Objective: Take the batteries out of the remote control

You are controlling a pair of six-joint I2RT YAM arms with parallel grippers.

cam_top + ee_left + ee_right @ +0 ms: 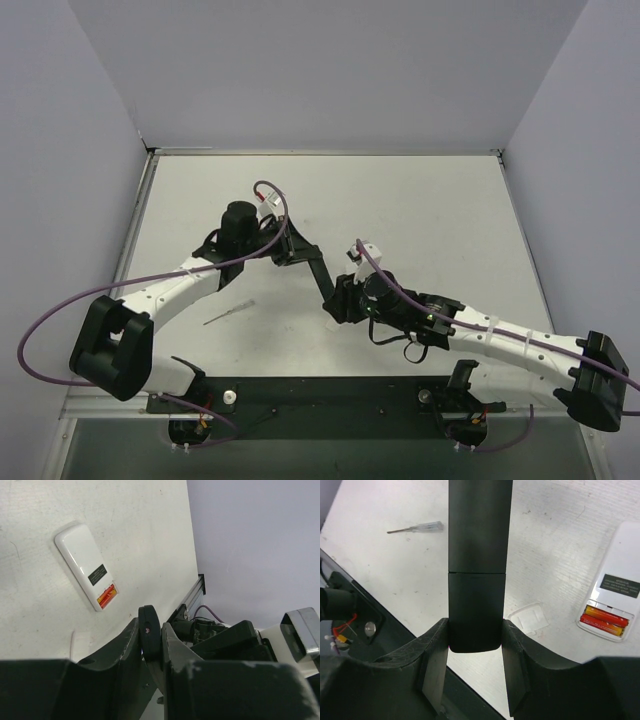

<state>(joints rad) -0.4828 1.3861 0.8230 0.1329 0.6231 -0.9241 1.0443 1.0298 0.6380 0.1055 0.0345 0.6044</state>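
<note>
Surface (420, 200): one, pale, with walls on three sides. Arms: two, meeting over its middle.

Left hand (151, 635): one, its fingers pressed onto the thin far-left end of the black remote (479, 530), seen edge-on.

Right hand (475, 630): one, pinching the near-right end of that remote, a finger against each long side.

Black remote: one, held off the surface between the two hands. A seam runs across its back and the panel below it sits flush, so the cover looks to be still on. Its batteries are not in view and are presumably still inside.

Step in hand, as I judge it: the remote is braced and the opening has not begun. The next move calls for one hand to hold firm while the other slides or pries the panel off. The right hand now clamps that very panel, so it may need to re-grip.

White remote (620, 570): one, lying flat on the surface to the right of the held bar, its bay open.

Clear-handled slim tool (417, 528): one, lying to the left – probably a small screwdriver.

White cover square (530, 619): one, loose on the surface beside the white remote.

Orange-red cells (604, 620): two, side by side in the white remote's bay.
</note>
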